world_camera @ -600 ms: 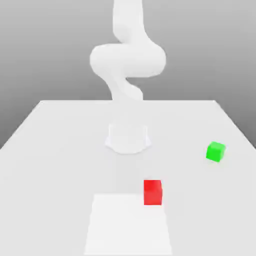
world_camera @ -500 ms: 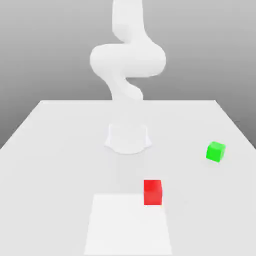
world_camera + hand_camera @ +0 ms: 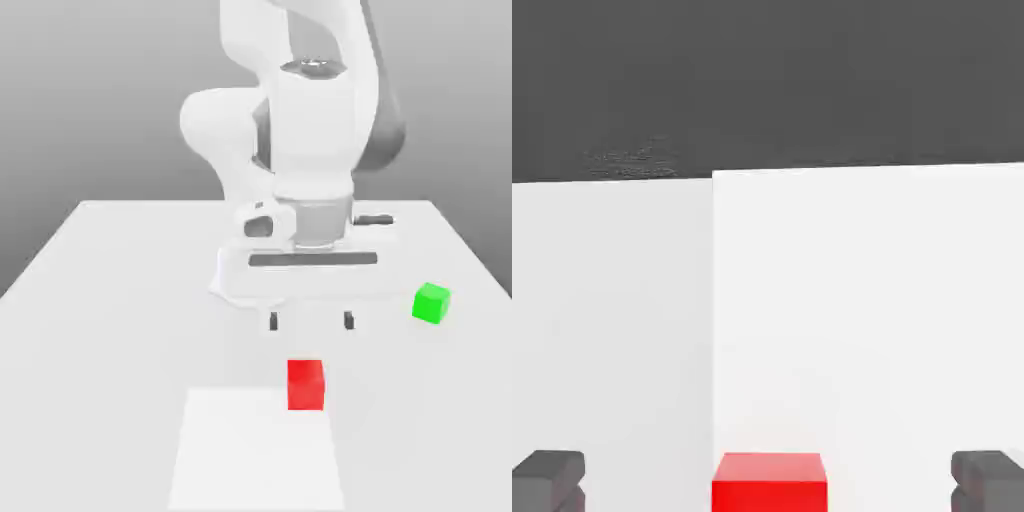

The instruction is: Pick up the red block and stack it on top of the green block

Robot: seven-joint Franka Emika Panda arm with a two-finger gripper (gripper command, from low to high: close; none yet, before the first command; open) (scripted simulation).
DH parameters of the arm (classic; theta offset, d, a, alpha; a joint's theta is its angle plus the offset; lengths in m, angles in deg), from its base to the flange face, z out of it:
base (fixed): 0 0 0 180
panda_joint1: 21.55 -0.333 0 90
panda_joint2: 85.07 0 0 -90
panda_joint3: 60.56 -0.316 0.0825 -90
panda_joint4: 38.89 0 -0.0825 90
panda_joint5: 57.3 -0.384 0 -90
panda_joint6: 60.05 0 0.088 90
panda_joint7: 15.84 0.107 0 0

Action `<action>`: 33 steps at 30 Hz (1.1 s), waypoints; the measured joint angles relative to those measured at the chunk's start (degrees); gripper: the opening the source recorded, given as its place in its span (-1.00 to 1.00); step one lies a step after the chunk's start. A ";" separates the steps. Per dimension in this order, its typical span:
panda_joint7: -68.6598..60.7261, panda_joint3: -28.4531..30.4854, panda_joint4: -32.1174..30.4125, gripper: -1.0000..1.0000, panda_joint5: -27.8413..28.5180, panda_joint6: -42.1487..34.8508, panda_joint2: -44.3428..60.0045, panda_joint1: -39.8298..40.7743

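Nearest the table's front edge, the small glossy bright red cube (image 3: pixel 306 385) sat on the far right corner of a paler white rectangular patch (image 3: pixel 255 450), flat and square-on, touching nothing. Just behind it and above, the two-finger gripper (image 3: pixel 310 320) hung with dark fingertips (image 3: pixel 273 321) pointing down, jaws spread wide and empty. In the hand view the red cube (image 3: pixel 769 482) lay between the two fingertips (image 3: pixel 548 478), roughly centred, with clear gaps either side. So the cube lay slightly forward of and below the jaws; a short advance and descent looked enough. Cube has no long axis, faces seemed parallel to the fingers. Farther back, near the table's right edge in the exterior view, small bright green cube (image 3: pixel 431 303) sat alone, well apart from red. White arm (image 3: pixel 300 110) stood folded behind, wrist vertical.
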 joint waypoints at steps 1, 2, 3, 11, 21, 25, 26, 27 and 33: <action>1.13 0.18 -0.19 0.00 1.31 2.50 3.15 -0.07; 2.16 0.76 -0.14 0.00 2.64 4.64 5.77 -0.48; 2.99 1.85 0.03 0.00 3.75 6.58 8.11 -1.23; 4.86 5.28 0.74 -1.00 6.03 11.89 14.29 -4.19; 1.19 4.04 -1.34 -1.00 0.96 -0.64 -0.30 -4.59; -4.13 0.44 -1.27 -1.00 -2.15 -3.78 -3.56 -12.48; -5.65 -0.64 -1.19 -1.00 -2.94 -4.35 -4.11 -14.85; -7.17 -1.77 -1.10 -1.00 -3.73 -4.91 -4.63 -17.21; -16.07 -8.66 -0.61 -1.00 -7.97 -8.05 -7.56 -31.39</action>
